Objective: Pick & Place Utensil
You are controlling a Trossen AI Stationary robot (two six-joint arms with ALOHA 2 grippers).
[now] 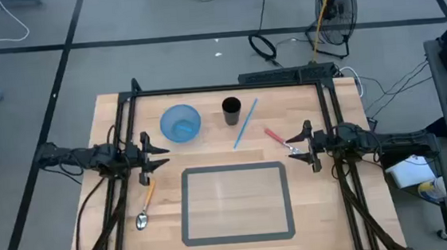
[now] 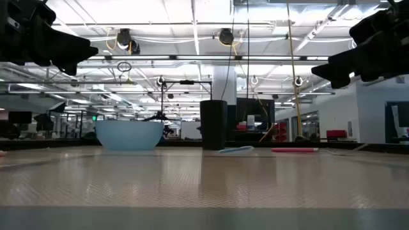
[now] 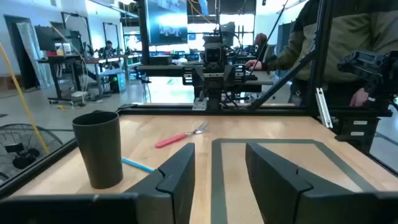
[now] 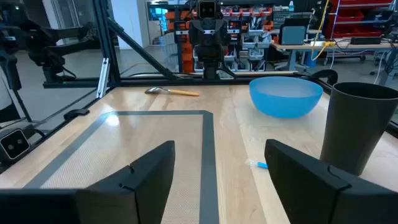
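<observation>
Left gripper (image 1: 162, 156) is hanging over the 9 o'clock side of the desk (image 1: 208, 130), fingers (image 3: 180, 177) parted with nothing between them, and the right gripper (image 1: 293, 147) mirrors it over at 3 o'clock, also spread apart and holding nothing. So both are just hovering above the wood, facing each other across the grey taped rectangle (image 1: 236, 202) that sits toward 6 o'clock. The utensils are all lying loose on the desk: a spoon with an orange handle (image 1: 145, 205) is at roughly 8 o'clock, just below the left gripper, bowl end pointing toward 6. A fork with a red handle (image 1: 279, 136) lies right beside the right gripper at about 2 o'clock. A blue straw-like stick (image 1: 245, 123) lies diagonally near 12, just beside the black cup (image 1: 231, 109), and the blue bowl (image 1: 180, 122) sits at about 11. A person in an olive jacket (image 3: 336, 43) stands beyond the desk in the left wrist view.
</observation>
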